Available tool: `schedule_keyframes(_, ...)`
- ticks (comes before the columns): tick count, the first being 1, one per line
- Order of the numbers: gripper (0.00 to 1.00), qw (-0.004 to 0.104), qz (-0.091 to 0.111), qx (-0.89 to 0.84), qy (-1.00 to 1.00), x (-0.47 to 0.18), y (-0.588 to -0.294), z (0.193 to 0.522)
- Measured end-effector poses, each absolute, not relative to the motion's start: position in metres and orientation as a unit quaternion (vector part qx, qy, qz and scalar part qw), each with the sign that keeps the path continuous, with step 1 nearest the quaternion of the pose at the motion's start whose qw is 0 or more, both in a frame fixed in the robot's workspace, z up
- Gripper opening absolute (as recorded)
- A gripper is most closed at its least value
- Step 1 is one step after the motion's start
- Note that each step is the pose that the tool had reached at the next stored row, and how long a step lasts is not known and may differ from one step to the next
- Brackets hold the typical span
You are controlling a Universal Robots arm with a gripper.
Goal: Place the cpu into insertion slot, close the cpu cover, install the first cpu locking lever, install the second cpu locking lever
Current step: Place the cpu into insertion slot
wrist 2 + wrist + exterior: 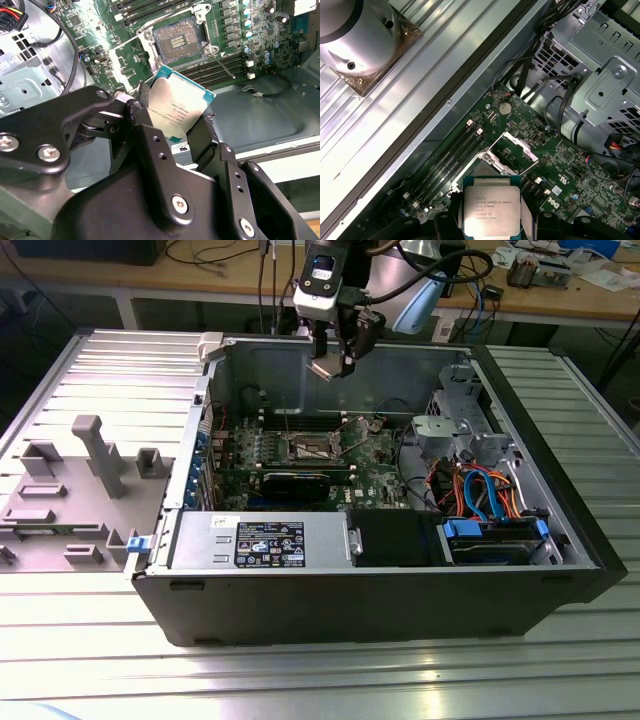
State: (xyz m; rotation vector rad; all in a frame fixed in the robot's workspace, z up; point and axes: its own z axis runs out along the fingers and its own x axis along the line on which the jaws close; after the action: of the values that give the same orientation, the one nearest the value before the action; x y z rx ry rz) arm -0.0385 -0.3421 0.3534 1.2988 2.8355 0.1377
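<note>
Pinching the cpu (181, 107) at opposite edges in the hand (175, 119), hovering up over the open pc case (400, 605), well above the uncovered insertion slot (177, 40) on the green board (90, 25).

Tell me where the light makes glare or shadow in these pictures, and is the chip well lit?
Exterior view: glare lies on the metal table near the computer case, whose inside is dimmer. Second wrist view: the cpu, clamped in the gripper, shines pale, and a bright patch sits on the green board. First wrist view: the cpu is evenly lit, and the table ribs glare.
</note>
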Motion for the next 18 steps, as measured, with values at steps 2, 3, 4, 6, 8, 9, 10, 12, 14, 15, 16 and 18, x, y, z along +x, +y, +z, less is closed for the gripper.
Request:
schedule_keyframes(2,0.54,0.01,0.044,0.417,0.908,-0.0385,-0.3421,0.3534)
schedule_keyframes(3,0.54,0.01,0.044,0.417,0.908,-0.0385,-0.3421,0.3534)
schedule_keyframes(4,0.54,0.01,0.044,0.418,0.907,-0.0385,-0.3421,0.3534)
schedule_keyframes(6,0.54,0.01,0.044,0.419,0.907,-0.0385,-0.3421,0.3534)
schedule_keyframes(8,0.54,0.01,0.044,0.419,0.907,-0.0385,-0.3421,0.3534)
schedule_keyframes(9,0.54,0.01,0.044,0.419,0.907,-0.0385,-0.3421,0.3534)
schedule_keyframes(10,0.54,0.01,0.044,0.42,0.907,-0.0385,-0.3421,0.3534)
schedule_keyframes(12,0.54,0.01,0.044,0.42,0.906,-0.0385,-0.3421,0.3534)
schedule_keyframes(14,0.54,0.01,0.044,0.421,0.906,-0.0385,-0.3421,0.3534)
schedule_keyframes(15,0.54,0.01,0.044,0.421,0.906,-0.0385,-0.3421,0.3534)
schedule_keyframes(16,0.54,0.01,0.044,0.421,0.906,-0.0385,-0.3421,0.3534)
schedule_keyframes(18,0.54,0.01,0.044,0.422,0.906,-0.0385,-0.3421,0.3534)
